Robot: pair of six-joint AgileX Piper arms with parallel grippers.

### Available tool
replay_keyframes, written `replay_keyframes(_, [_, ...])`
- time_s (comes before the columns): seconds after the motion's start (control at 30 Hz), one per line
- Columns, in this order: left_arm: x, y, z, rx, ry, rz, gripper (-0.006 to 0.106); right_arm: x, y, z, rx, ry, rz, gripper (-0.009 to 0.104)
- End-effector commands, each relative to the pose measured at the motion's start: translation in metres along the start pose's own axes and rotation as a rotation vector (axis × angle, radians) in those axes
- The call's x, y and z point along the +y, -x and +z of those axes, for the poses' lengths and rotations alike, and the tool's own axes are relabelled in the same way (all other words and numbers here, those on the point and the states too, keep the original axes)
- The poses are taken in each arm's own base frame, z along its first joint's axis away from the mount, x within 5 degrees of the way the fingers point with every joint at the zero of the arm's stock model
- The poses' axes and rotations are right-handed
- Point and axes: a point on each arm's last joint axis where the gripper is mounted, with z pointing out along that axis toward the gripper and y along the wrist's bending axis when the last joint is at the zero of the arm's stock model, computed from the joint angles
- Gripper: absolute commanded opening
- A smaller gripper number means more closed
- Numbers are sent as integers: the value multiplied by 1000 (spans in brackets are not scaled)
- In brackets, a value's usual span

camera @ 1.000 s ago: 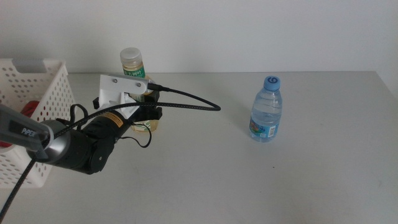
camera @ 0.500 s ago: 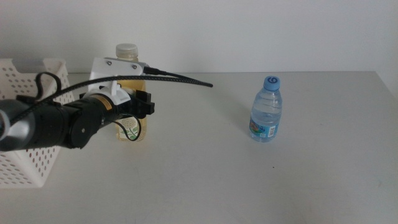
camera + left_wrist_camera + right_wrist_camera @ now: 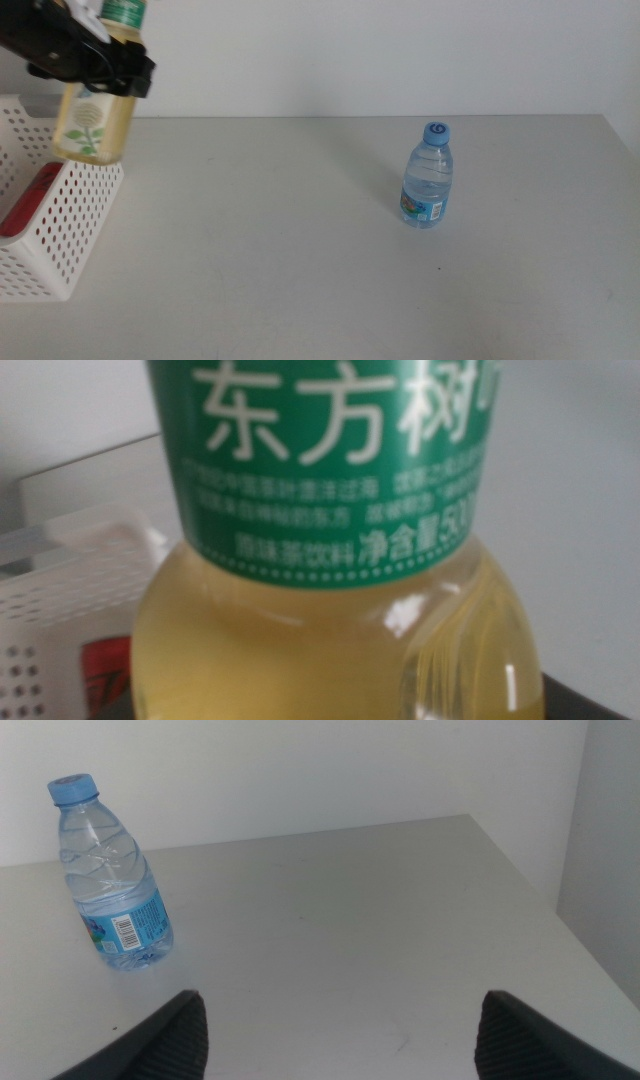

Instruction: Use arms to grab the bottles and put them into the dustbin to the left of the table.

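The left gripper (image 3: 100,62) is raised at the far left of the middle view, its jaws clamped on the upper body of the yellow tea bottle (image 3: 94,125), just under the green label. The bottle hangs tilted and clear of the table (image 3: 300,250), with its base above the near rim of the white dustbin (image 3: 75,215); this height appears chosen so that the bottle can pass over the perforated wall rather than strike it. In the left wrist view the tea bottle (image 3: 330,560) fills most of the picture, which fits a grip close to the camera, and part of the dustbin (image 3: 60,600) shows behind it with a red item (image 3: 105,670) inside. The same red item (image 3: 28,198), probably the soda can, lies within the dustbin in the middle view, so one object appears to be already disposed of. The bottle is judged to be not yet fully over the opening; release here risks a fall onto the rim. The water bottle (image 3: 428,176) stands upright on the table, well apart from the dustbin, untouched. The right gripper (image 3: 340,1020) waits low near the table's right side with its jaws spread wide and nothing between them, facing the water bottle (image 3: 110,880), presumably positioned for the next pick.
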Motion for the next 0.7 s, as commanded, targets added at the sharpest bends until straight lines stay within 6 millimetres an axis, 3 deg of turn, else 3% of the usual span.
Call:
replay_keyframes(0.0, [25,24,-58,-120,71,23,-2,1,11,-3,-106,2,-17,94])
replay_keyframes(0.17, [79,16,-92,-51,178,-74,-2,1,11,-3,-106,2,-17,94])
replay_keyframes(0.3, [110,-4,-91,41,206,-167,-2,1,11,-3,-106,2,-17,94])
replay_keyframes(0.43, [128,-18,-69,131,158,-250,-2,1,11,-3,-106,2,-17,94])
replay_keyframes(0.67, [139,-35,-1,286,36,-319,-2,1,11,-3,-106,2,-17,94])
